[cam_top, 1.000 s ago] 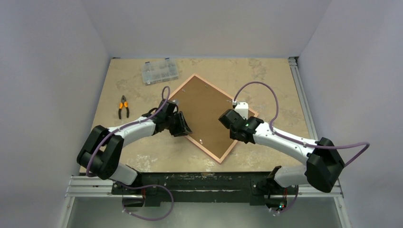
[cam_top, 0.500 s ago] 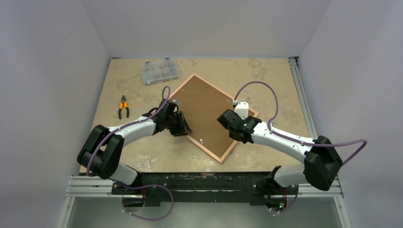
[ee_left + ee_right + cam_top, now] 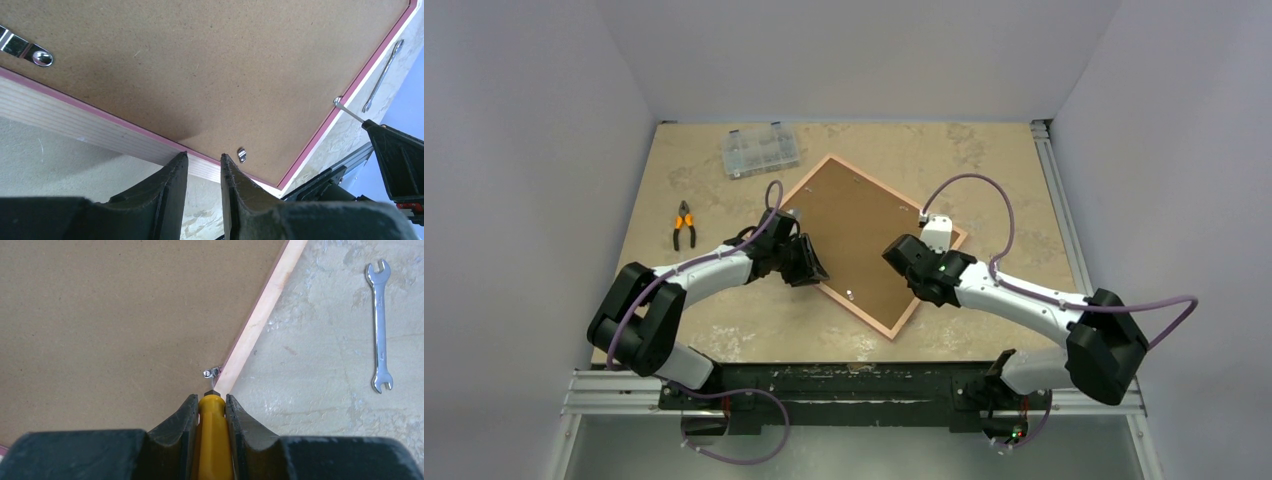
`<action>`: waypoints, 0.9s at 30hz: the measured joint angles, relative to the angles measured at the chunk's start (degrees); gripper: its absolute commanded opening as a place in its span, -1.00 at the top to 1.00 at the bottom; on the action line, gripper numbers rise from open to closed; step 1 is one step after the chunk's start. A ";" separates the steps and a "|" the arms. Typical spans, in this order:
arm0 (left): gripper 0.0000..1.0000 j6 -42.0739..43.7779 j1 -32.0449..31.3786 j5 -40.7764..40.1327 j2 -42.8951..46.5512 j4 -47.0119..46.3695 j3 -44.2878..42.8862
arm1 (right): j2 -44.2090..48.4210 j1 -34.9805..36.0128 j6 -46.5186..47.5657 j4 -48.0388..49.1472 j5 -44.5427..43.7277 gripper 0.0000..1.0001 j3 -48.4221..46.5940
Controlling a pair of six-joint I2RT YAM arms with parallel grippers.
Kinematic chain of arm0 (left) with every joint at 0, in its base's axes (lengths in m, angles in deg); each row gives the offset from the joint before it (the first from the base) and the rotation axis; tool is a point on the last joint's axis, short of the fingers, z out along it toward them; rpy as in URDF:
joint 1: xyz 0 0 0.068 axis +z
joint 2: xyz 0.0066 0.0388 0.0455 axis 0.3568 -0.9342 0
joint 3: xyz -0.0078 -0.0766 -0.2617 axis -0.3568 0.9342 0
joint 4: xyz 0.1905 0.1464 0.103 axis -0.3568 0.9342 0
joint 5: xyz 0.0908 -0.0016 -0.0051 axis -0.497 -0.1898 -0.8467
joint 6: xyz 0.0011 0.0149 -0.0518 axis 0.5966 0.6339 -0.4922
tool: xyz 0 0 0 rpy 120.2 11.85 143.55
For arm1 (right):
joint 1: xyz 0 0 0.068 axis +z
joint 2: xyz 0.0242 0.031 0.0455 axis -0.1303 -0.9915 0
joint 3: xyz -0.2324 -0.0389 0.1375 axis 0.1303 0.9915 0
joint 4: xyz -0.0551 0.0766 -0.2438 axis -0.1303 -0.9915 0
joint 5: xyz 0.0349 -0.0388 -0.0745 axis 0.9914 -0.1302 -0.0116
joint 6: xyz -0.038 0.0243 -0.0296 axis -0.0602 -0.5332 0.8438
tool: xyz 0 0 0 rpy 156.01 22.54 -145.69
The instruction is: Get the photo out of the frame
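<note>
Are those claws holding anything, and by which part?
Right gripper holds a yellow-handled tool by the handle. Left gripper sits at the frame edge; whether it grips is unclear.

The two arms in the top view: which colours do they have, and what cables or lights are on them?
Both the left arm and the right arm have white links between bulky black joint housings. A thin purple cable loops along each. A small green light glows near the right wrist. The fingers are black and tapered.
</note>
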 measured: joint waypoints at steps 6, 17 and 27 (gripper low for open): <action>0.41 0.00 0.00 -0.39 -0.02 -0.37 0.00 | 7.15 0.00 4.17 12.68 -1.27 1.00 9.29; 0.41 -0.02 0.02 -0.57 -0.24 -0.79 0.02 | 21.27 -0.72 11.82 28.96 4.33 1.00 18.14; 0.41 -0.02 0.17 -0.17 -0.24 -1.03 0.17 | 6.03 -0.74 6.67 8.46 3.87 1.00 3.82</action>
